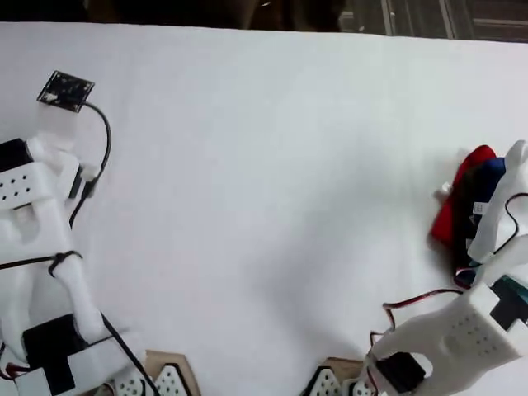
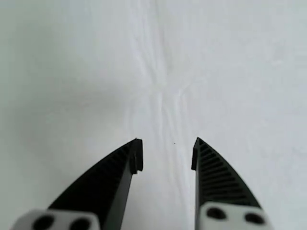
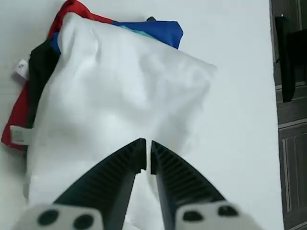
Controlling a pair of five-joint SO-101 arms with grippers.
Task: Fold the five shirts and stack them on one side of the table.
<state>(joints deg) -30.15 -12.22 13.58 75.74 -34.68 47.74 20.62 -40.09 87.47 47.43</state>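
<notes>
Shirts lie in a pile at the right edge of the white table in the high view, toward its near corner, with red, black and blue layers showing at the pile's side. The right arm stands at the near right corner and bends over the pile. The left arm stands along the left edge, and a small black board with a cable sits just past it.

The left wrist view shows the left gripper spread apart above bare, faintly creased table covering.

In the right wrist view a folded white shirt tops the pile, covering most of the red shirt, the black shirt and the blue shirt, whose edges stick out from under it. The right gripper sits over the white shirt, fingers drawn together to a thin slit; whether they pinch any cloth cannot be told.
</notes>
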